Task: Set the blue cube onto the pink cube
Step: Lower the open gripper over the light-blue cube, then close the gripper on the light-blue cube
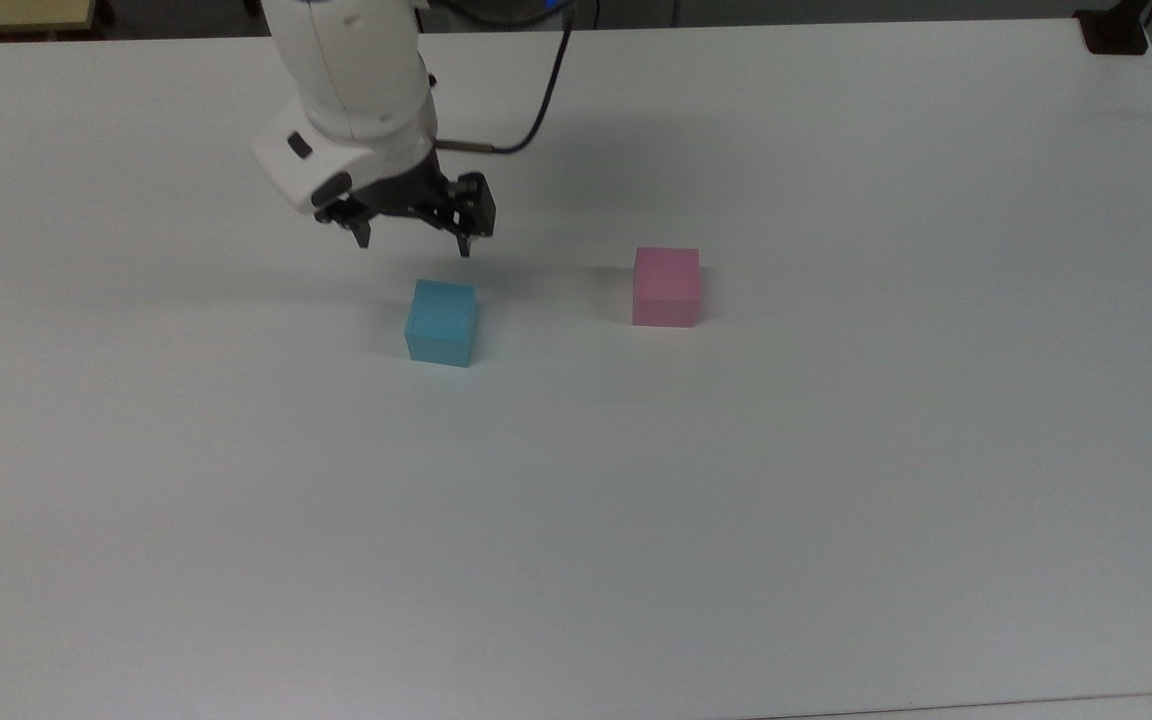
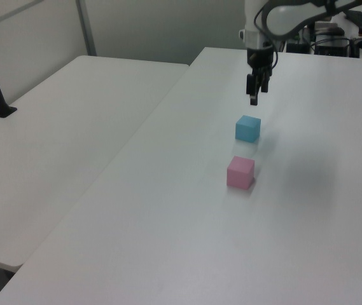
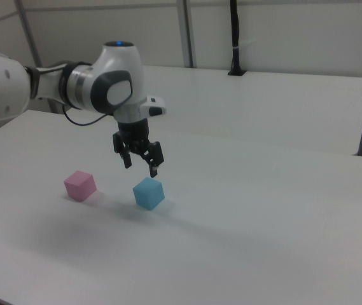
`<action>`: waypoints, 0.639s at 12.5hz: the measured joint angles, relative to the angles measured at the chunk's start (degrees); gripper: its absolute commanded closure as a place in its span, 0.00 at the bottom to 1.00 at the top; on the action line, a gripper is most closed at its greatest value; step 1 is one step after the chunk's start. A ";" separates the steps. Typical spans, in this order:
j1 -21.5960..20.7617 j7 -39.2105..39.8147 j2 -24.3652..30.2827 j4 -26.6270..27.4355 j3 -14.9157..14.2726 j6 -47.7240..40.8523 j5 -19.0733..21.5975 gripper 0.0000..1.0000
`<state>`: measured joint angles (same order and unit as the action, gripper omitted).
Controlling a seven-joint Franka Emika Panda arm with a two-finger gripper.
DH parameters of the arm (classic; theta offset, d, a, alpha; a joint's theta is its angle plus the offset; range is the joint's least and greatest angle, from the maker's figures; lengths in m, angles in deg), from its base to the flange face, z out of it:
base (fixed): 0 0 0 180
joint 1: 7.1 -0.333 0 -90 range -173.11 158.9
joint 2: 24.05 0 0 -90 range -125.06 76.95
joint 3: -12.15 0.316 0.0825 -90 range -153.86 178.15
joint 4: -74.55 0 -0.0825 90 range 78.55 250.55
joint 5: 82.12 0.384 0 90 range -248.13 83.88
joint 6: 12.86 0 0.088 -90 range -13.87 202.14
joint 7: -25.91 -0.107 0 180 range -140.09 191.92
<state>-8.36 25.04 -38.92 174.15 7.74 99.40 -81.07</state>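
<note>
The hand [image 1: 415, 246], fingers spread, hangs at the blue cube's [image 1: 442, 322] twelve o'clock; seemingly light and stiff, best pinched across opposite flat sides.

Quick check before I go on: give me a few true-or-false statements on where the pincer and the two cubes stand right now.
1. The pincer is open and holds nothing. True.
2. The blue cube already sits on the pink cube. False: both rest on the table, apart from each other.
3. In the top view the pink cube lies to the right of the blue cube. True.
4. The pincer hangs above the pink cube. False: it hangs near the blue cube, clear of it.
5. The blue cube is tipped on an edge. False: it lies flat.
</note>
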 measured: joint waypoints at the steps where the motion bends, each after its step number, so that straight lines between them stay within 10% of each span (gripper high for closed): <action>1: -0.48 -1.15 -1.39 0.20 0.06 1.68 0.00 0.00; 8: -1.22 -6.76 -6.90 0.44 2.19 6.94 -3.08 0.00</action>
<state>-9.58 18.27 -45.82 174.59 9.93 106.34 -84.15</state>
